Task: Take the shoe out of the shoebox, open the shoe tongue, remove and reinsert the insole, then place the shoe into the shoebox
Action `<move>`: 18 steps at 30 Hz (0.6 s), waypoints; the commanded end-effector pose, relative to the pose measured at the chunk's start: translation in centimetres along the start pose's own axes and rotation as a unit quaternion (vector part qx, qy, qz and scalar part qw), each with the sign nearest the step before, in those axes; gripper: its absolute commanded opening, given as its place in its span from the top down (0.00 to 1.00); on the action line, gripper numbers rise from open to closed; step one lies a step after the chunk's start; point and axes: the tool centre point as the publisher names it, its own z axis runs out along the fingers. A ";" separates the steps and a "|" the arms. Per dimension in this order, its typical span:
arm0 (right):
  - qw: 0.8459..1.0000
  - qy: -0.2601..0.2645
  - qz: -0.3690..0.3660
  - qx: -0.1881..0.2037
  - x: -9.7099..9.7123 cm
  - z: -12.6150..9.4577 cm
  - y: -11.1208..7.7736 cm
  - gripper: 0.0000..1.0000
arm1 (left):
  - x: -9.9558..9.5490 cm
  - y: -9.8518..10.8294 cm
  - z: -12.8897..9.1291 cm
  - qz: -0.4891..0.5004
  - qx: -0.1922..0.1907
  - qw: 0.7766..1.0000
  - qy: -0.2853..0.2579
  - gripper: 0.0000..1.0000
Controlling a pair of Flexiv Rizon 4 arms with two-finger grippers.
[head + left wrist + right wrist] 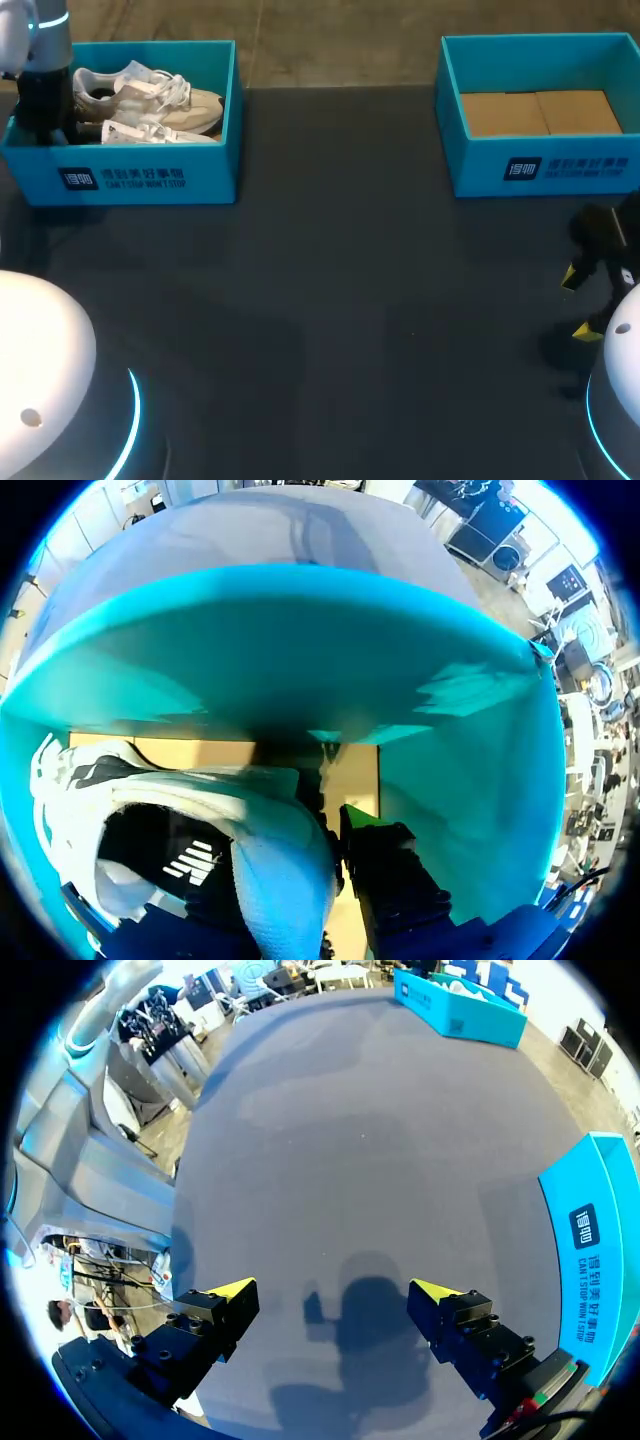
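Note:
A white and beige sneaker (150,98) lies in the blue shoebox (150,180) at the table's far left. My left arm (45,75) reaches down into that box at the shoe's heel end. In the left wrist view the shoe's white heel wall (275,870) stands right at my left gripper (305,830), with the dark insole (185,860) showing inside the shoe. How the gripper stands on the heel is hidden. My right gripper (578,300) (330,1295) hangs open over bare table at the front right, holding nothing.
A second blue box (540,165) with a brown cardboard floor stands at the far right, close beside my right gripper; its wall (600,1260) shows in the right wrist view. The left box's walls (300,650) close in around my left gripper. Dark table (330,300) stretches between the boxes.

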 end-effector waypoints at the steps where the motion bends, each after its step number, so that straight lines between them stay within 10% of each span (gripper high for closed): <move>1: 1.000 -0.001 0.000 0.001 0.1 0.0 0.0 0.00 | -0.4 -0.2 -0.3 0.011 0.000 1.000 -0.003 1.00; 18: 1.000 -0.001 0.000 0.001 0.1 0.0 0.0 0.00 | 0.7 -0.8 -2.3 0.003 -0.009 1.000 -0.014 1.00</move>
